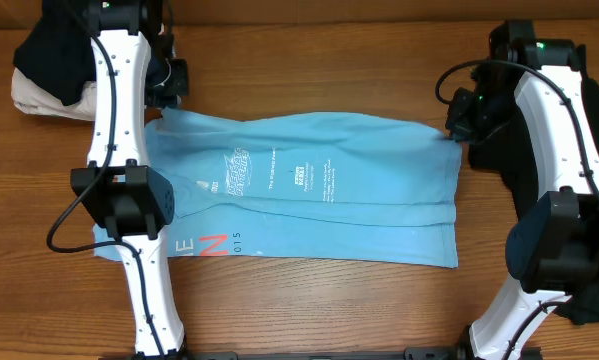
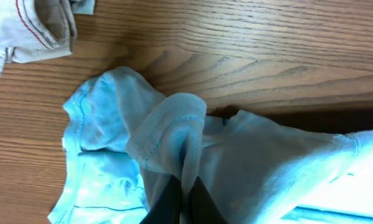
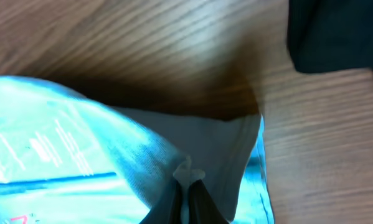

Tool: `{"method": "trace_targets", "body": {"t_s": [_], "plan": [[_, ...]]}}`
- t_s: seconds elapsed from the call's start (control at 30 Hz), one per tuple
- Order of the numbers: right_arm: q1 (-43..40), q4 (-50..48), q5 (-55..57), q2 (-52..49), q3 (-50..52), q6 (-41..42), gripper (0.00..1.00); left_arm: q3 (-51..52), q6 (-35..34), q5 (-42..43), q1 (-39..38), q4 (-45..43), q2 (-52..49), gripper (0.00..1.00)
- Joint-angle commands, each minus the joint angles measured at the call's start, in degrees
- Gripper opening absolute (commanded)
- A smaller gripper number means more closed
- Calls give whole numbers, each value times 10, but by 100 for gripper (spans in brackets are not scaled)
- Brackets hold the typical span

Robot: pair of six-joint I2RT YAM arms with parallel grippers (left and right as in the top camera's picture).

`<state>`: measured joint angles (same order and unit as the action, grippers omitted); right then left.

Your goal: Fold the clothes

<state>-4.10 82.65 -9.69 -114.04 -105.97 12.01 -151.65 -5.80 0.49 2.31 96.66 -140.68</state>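
Both ends of the blue T-shirt's far edge pinched, one in each gripper.

The T-shirt (image 1: 319, 190) lies across the middle of the desk (image 1: 309, 60) with its far edge held up, its long axis running from the left edge toward the right edge. My left gripper (image 2: 181, 190) is clamped tight on a bunched fold at the shirt's far-left corner. My right gripper (image 3: 187, 190) is closed the same way on cloth at its far-right corner. The whole shirt lies on the near side of both, so neither arm is nearer. I judge the fold must bring that far edge toward the desk's near edge, both ends together. A beige garment (image 2: 30, 31) sits toward the far-left corner and a black garment (image 3: 335, 31) by the right edge.
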Motion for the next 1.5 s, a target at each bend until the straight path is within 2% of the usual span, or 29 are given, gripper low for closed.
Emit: {"method": "trace_targets", "body": {"t_s": [0.0,0.3,0.47,0.7,0.93,1.3,1.33,1.37,1.4,1.47], "plan": [[-2,3,-5,32,-12,3,4,-9,9,37,20,2,34,4],[-2,19,22,79,3,16,4,64,9,13,29,2,107,4],[-2,-1,21,87,60,16,4,176,8,-28,29,2,153,4],[-2,-20,21,87,129,17,4,302,-2,-61,30,-18,159,4],[-9,-35,21,101,197,18,4,360,-7,-77,30,-24,159,4],[-82,-89,21,102,309,15,4,424,-6,-87,30,-38,159,4],[-84,-89,21,102,313,14,5,431,-6,-87,30,-39,159,4],[-84,-90,21,102,316,13,13,437,-6,-88,30,-40,159,5],[-84,-89,21,102,319,13,26,444,-6,-91,30,-40,159,16],[-82,-89,16,102,325,13,36,455,-6,-103,29,-42,159,25]]}}
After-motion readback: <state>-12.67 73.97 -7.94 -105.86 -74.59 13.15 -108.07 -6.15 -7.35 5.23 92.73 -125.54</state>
